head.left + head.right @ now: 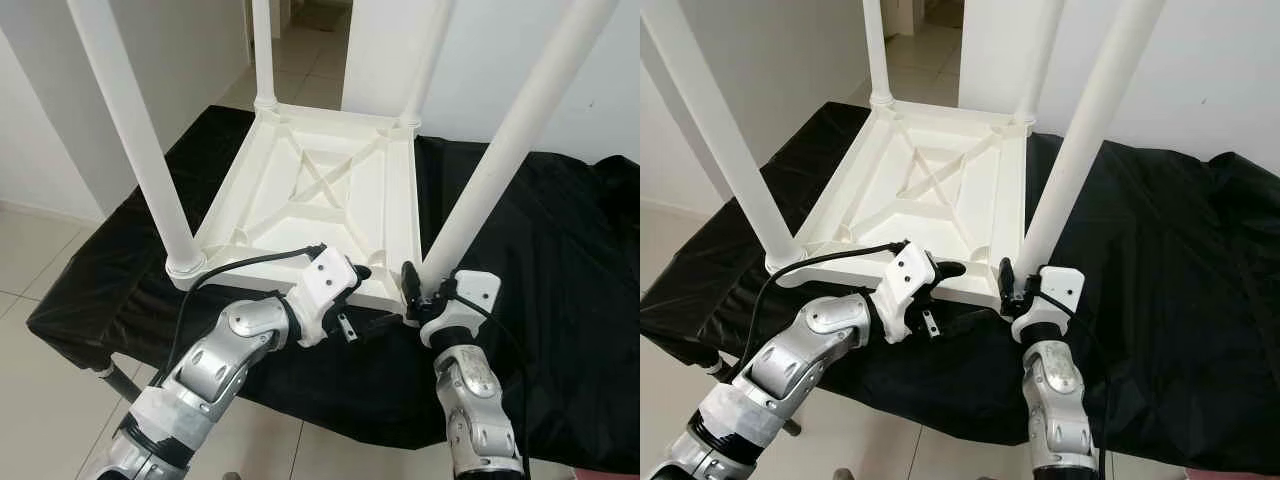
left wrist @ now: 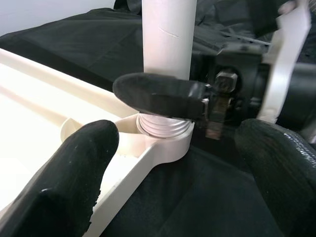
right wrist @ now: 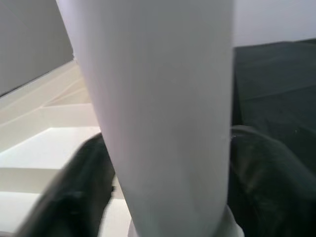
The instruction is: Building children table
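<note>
Four white legs rise from the upturned children's table (image 1: 320,195) on a black-draped surface (image 1: 560,260), the right gripper (image 1: 412,290) clamped round the near-right leg (image 1: 505,150), the left gripper (image 1: 365,300) spread empty beside it; light, rigid plastic, best gripped low.

1. Glossy light beige floor tiles (image 1: 45,262) with thin grout lines, left side and bottom of frame.
2. Plain white painted wall (image 1: 200,50) upper left, white skirting strip (image 1: 45,212) along its base.
3. Open doorway or corridor (image 1: 310,40) top centre; the same tiles run back into it, lit dimmer.
4. Second plain white wall (image 1: 600,100) upper right.
5. Wrinkled black cloth (image 1: 570,260) draped over a low surface, mid-frame; dark metal leg (image 1: 125,383) under it, lower left.
6. Light even, soft shadows.
</note>
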Robot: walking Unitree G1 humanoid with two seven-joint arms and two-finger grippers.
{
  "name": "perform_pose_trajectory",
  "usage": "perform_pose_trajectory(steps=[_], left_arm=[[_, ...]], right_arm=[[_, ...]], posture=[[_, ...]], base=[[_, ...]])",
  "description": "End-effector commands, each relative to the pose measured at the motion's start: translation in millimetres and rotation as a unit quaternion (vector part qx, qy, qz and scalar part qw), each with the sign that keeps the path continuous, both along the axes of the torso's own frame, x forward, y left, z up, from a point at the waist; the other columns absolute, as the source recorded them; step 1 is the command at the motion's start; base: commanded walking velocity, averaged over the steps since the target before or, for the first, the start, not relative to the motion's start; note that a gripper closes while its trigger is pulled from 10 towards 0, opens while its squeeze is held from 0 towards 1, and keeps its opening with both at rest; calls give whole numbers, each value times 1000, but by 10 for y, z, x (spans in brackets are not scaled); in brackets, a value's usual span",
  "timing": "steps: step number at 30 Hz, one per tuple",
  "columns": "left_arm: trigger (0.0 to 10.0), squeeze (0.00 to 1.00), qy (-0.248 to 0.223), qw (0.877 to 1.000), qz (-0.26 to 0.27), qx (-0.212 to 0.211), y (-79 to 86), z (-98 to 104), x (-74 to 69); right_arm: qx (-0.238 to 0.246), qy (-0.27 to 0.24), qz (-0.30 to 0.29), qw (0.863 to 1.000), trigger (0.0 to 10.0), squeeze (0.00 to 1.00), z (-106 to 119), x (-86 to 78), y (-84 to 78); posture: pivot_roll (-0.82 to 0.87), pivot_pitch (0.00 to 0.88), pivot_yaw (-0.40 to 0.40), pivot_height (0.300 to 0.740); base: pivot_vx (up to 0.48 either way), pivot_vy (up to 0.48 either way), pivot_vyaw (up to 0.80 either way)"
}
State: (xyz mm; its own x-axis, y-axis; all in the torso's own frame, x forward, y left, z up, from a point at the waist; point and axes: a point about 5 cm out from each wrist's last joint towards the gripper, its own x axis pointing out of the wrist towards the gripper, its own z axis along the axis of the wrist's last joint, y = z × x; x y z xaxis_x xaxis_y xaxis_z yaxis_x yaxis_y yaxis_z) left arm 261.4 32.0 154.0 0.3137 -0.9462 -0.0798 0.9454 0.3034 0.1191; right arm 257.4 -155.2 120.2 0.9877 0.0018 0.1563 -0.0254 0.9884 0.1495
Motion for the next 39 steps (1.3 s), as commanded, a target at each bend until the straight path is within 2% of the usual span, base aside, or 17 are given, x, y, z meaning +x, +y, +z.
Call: perform_pose_trajectory(steps=[1,2,3,5,6,7,10,12,13,15,18,20,35,36,37,38,39], left_arm=[[10000,0,1,999,-48,6,-20,1,-19],[10000,0,1,999,-48,6,-20,1,-19],[10000,0,1,999,-48,6,-17,2,-16],[10000,0,1,999,-48,6,-17,2,-16],[10000,0,0,999,-47,6,-14,1,-15],[10000,0,0,999,-47,7,-10,1,-14],[10000,0,-1,999,-47,8,-5,2,-10],[10000,0,-1,999,-46,10,13,10,5],[10000,0,-1,999,-46,10,13,10,5],[10000,0,-1,999,-46,12,22,15,13],[10000,0,-2,999,-46,12,24,20,17],[10000,0,-3,999,-46,14,29,27,21],[10000,0,-2,999,-48,14,29,25,12],[10000,0,-2,999,-49,14,25,24,12],[10000,0,-2,999,-49,14,25,24,12],[10000,0,-1,999,-50,13,21,22,7],[10000,0,-1,999,-51,13,19,20,1]], right_arm=[[-11,-13,20,1000,10000,1000,33,-39,-51],[-11,-13,20,1000,10000,1000,33,-39,-51],[-19,-18,40,999,10000,800,45,-52,-80],[-19,-18,40,999,10000,800,45,-52,-80],[-33,-24,58,997,10000,0,62,-66,-118],[-49,-25,86,995,10000,0,71,-65,-175],[-61,-24,106,992,10000,0,77,-57,-215],[-93,-11,185,978,10000,0,73,-11,-277],[-93,-11,185,978,10000,0,73,-11,-277],[-111,1,229,967,10000,0,60,20,-293],[-119,9,250,961,10000,0,47,53,-297],[-132,26,279,951,10000,0,9,120,-302],[-131,34,305,943,10000,0,-58,191,-266],[-130,31,301,944,7647,0,-59,207,-271],[-130,31,301,944,7647,0,-59,207,-271],[-127,27,297,946,78,0,-57,224,-277],[-124,23,294,947,0,0,-51,230,-277]], posture=[[-111,0,-17,740],[-111,0,-17,740],[-111,0,-17,740],[-111,0,-17,740],[-109,0,-14,740],[-110,0,-12,740],[-108,0,-10,740],[-110,0,7,740],[-110,0,7,740],[-111,0,12,740],[-107,0,13,740],[-101,0,13,740],[-99,0,13,740],[-99,0,15,740],[-99,0,15,740],[-101,0,14,740],[-104,0,13,740]], base=[[0,0,0],[0,0,0],[0,0,0],[0,0,0],[0,0,0],[0,0,0],[0,0,0],[0,0,0],[0,0,0],[0,0,0],[0,0,0],[0,0,0],[0,0,0],[0,0,0],[0,0,0],[0,0,0],[0,0,0]])
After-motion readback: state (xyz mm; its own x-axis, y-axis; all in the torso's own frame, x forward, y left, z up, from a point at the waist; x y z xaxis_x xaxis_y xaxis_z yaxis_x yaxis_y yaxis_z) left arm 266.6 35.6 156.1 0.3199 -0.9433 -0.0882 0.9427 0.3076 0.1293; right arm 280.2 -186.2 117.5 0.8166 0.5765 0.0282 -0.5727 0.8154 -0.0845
